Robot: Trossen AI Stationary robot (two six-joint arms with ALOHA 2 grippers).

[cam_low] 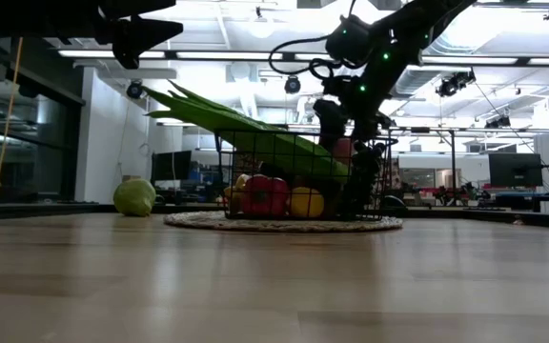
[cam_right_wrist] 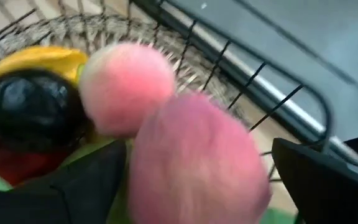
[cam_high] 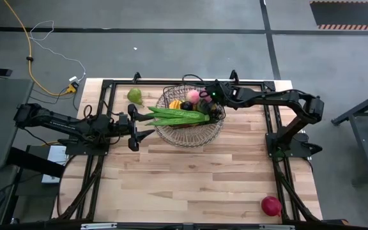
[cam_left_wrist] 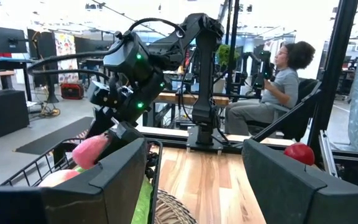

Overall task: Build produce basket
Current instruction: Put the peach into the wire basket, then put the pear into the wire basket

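Note:
The basket [cam_high: 190, 142] stands at the table's far middle, with long green pods [cam_high: 177, 116] lying across it and sticking out over its left rim. Inside it lie a pink piece [cam_right_wrist: 126, 87], a dark fruit [cam_right_wrist: 30, 109] and a yellow one [cam_right_wrist: 36, 59]. My right gripper [cam_right_wrist: 197, 180] hangs open over the basket's far right part, slanting down, with a second pink piece [cam_right_wrist: 197, 162] blurred between its fingers. My left gripper [cam_high: 133, 126] stands open and level just left of the basket, holding nothing. My right gripper has the second pink piece between its two spread fingers, above the produce in the basket. A gap shows between the piece and one finger [cam_right_wrist: 316, 180]. I cannot tell whether the other finger touches it.
A green fruit [cam_high: 135, 96] rests on the table at the far left of the basket. A red apple [cam_high: 271, 205] lies near the table's near right corner. A person sits in the room beyond the table [cam_left_wrist: 278, 81]. Bare wood lies in front of the basket.

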